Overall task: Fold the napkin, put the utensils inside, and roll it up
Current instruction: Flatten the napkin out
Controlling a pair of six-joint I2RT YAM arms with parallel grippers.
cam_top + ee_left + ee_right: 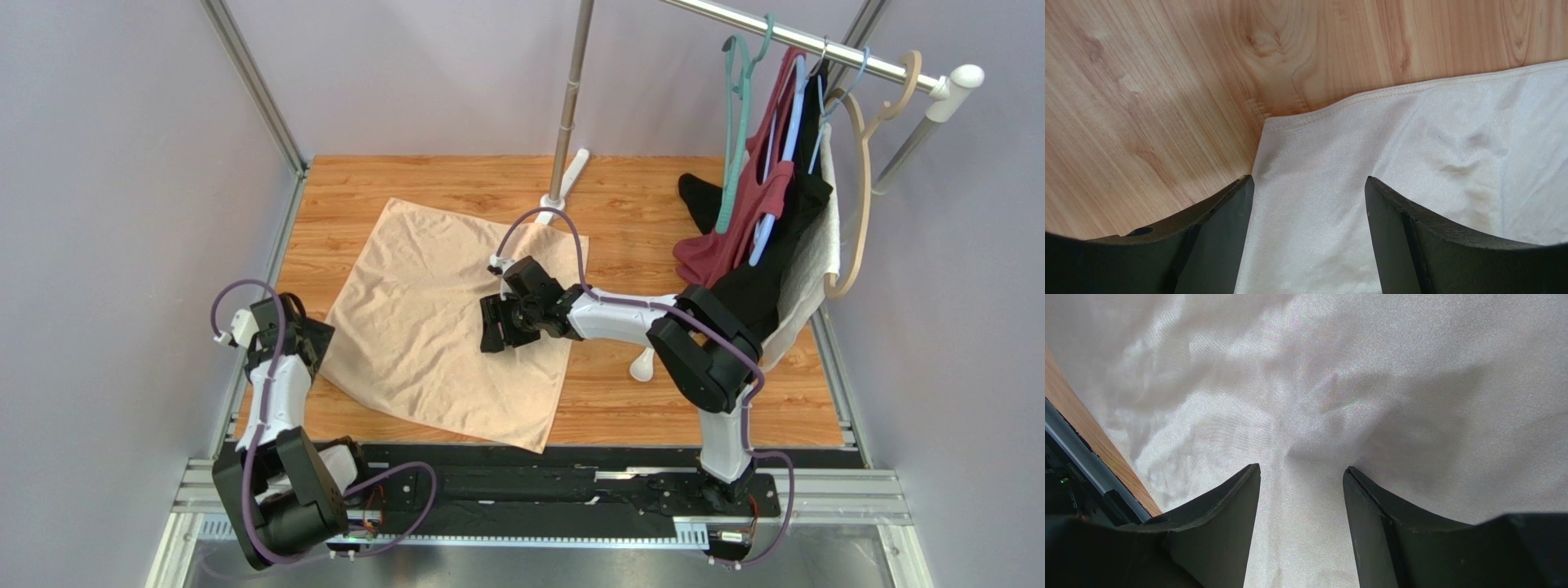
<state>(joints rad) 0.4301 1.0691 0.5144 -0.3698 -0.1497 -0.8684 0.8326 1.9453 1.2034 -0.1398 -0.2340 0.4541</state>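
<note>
The peach-tan napkin [429, 325] lies spread flat on the wooden table [638, 202], turned a little like a diamond. My left gripper [314, 346] hovers over its left corner. In the left wrist view the hemmed napkin [1413, 159] runs between the fingers of the open left gripper [1309, 180], which grips nothing. My right gripper [493, 337] is over the napkin's right half. It is open in the right wrist view [1301, 470], above rumpled napkin cloth [1303, 392]. A small white spoon [643, 364] lies on the wood to the right of the napkin, partly under the right arm.
A metal pole with a long white foot [568, 172] stands behind the napkin. A rail of hangers with dark red, black and white garments [773, 233] crowds the back right. The dark front rail [1082, 471] runs along the near table edge.
</note>
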